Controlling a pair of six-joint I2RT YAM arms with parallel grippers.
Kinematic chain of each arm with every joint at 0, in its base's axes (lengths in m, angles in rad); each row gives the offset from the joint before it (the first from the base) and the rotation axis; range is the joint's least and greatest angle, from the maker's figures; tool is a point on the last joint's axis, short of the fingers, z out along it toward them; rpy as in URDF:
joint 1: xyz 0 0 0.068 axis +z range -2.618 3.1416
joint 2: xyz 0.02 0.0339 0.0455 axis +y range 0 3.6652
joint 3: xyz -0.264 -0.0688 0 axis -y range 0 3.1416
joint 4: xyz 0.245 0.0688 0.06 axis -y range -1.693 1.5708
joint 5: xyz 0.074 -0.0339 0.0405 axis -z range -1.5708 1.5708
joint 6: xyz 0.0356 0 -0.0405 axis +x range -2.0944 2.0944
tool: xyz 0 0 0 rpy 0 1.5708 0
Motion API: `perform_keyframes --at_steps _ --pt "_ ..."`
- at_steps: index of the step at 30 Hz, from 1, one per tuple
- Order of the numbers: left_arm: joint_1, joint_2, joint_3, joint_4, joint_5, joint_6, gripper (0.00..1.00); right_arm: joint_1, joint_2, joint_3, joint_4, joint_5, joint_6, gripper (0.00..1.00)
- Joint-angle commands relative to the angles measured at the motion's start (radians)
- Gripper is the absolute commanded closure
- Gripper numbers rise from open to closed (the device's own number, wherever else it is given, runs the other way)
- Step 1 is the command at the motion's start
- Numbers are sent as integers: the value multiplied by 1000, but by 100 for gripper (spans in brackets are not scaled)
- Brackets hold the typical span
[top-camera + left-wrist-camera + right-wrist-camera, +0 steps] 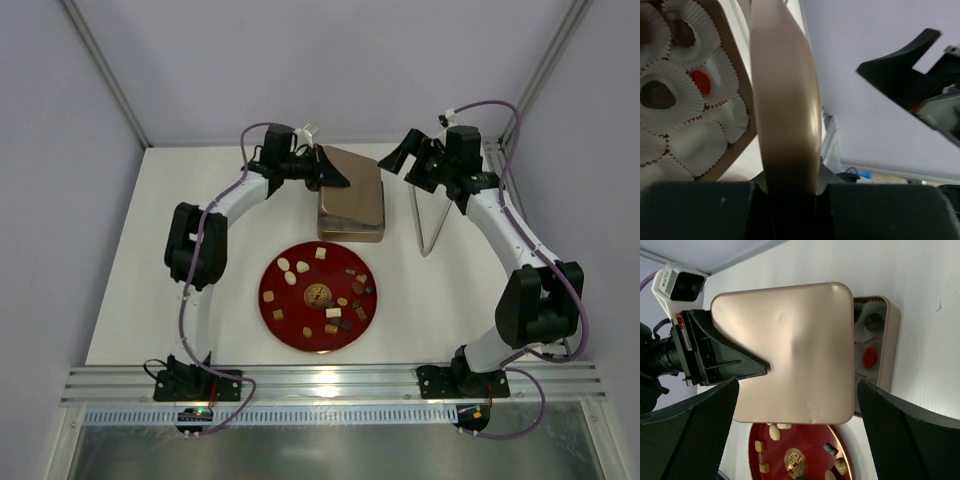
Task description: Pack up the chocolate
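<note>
Left gripper (330,172) pinches lid (790,350) | tin (890,340) mostly hidden — right gripper (412,162) spread wide

A robotics lab cell is shown: a white table (130,300) is enclosed by plain grey panels (340,60) on aluminium posts (105,70), beyond the jaws; two arms (205,250) are bolted to a slotted rail (330,380) at the table's near edge.

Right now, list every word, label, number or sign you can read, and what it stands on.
Gold emblem on the round red plate: too small to read.
Pale marks on a dark square chocolate: blurred.
Gold-brown metal tin lid: no lettering visible.
</note>
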Motion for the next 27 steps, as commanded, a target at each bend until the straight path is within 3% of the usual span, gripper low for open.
perform_keyframes --at_steps 1,2,5,27 --pt "31 40 26 290 172 -285 94 0 26 -17 55 2 -23 0" --pt "34 59 12 394 184 -334 93 0 35 -26 59 0 -23 0" --pt "44 122 4 508 201 -457 93 0 68 -39 72 0 -23 0" --pt "69 280 38 513 256 -439 86 21 203 -120 184 5 -17 0"
